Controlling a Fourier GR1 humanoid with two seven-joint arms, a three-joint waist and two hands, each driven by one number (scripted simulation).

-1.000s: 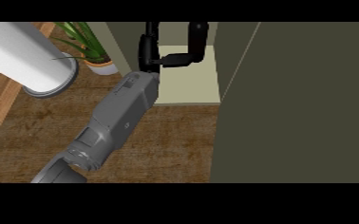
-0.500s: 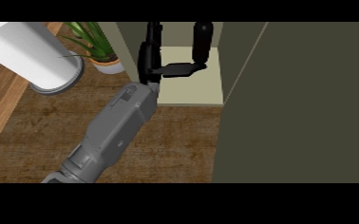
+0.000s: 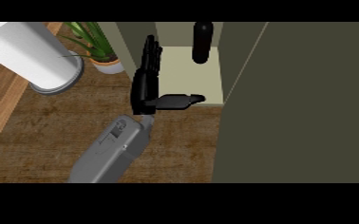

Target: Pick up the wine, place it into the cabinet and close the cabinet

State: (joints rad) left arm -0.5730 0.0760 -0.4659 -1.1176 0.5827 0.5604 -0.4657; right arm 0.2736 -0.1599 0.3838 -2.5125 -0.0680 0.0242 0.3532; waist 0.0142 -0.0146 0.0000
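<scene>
One wine bottle stands upright inside the cabinet; robot hand open, fingers straight, holding nothing; bottle probably rigid, smooth, breakable; best grasped round its body.

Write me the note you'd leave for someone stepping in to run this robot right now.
One hand shows, open with straight fingers and thumb out, holding nothing; which arm it belongs to is unclear.
The dark wine bottle stands on the pale shelf inside the olive-green cabinet, apart from the hand.
Done: wine placed.
Left: the olive-green cabinet door at the view's right looks open; it probably needs swinging shut.
</scene>
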